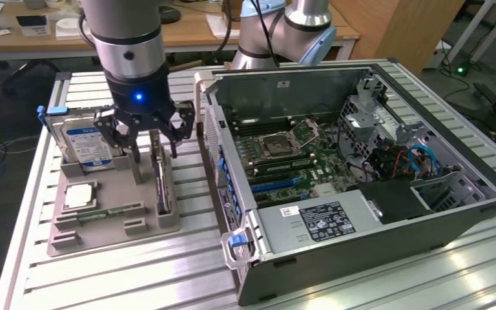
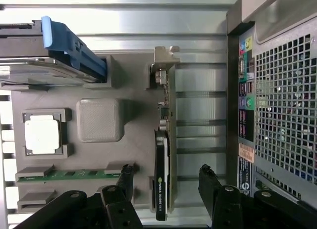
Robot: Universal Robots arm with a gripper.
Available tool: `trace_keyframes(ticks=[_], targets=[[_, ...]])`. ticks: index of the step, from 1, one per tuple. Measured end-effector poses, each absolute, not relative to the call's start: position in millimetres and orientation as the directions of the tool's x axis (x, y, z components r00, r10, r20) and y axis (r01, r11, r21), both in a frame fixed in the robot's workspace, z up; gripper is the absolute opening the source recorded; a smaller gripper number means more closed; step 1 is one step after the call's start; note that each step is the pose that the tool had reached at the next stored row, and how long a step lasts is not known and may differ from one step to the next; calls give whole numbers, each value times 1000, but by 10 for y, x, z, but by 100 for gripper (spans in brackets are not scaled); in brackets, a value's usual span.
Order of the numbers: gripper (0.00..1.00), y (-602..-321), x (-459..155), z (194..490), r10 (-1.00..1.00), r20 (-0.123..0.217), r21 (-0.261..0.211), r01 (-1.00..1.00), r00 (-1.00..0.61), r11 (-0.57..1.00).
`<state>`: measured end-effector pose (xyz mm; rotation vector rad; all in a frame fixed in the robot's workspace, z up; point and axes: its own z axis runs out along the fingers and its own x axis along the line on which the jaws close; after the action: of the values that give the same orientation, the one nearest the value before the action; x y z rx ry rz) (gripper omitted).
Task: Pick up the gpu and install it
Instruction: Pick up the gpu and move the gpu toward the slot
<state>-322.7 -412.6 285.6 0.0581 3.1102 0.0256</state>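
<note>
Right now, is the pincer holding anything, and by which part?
Nothing is held: the pincer stands open, its fingers either side of the gpu, clear of it.

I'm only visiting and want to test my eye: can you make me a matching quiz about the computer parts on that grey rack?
1. gpu, thin dark card with silver bracket
2. silver boxy hard drive
3. square silver processor chip
4. narrow green memory stick

A. flat in a square recess
B. on edge between the open fingers
C. on edge in a long slot
D. upright, blue label showing

Pairs: 1-B, 2-D, 3-A, 4-C
</note>
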Motion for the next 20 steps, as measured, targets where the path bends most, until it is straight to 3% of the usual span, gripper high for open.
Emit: trace_keyframes(ticks=[20], targets=[[65,-4152,-3219,2745,40,-31,16,40,-999,999]])
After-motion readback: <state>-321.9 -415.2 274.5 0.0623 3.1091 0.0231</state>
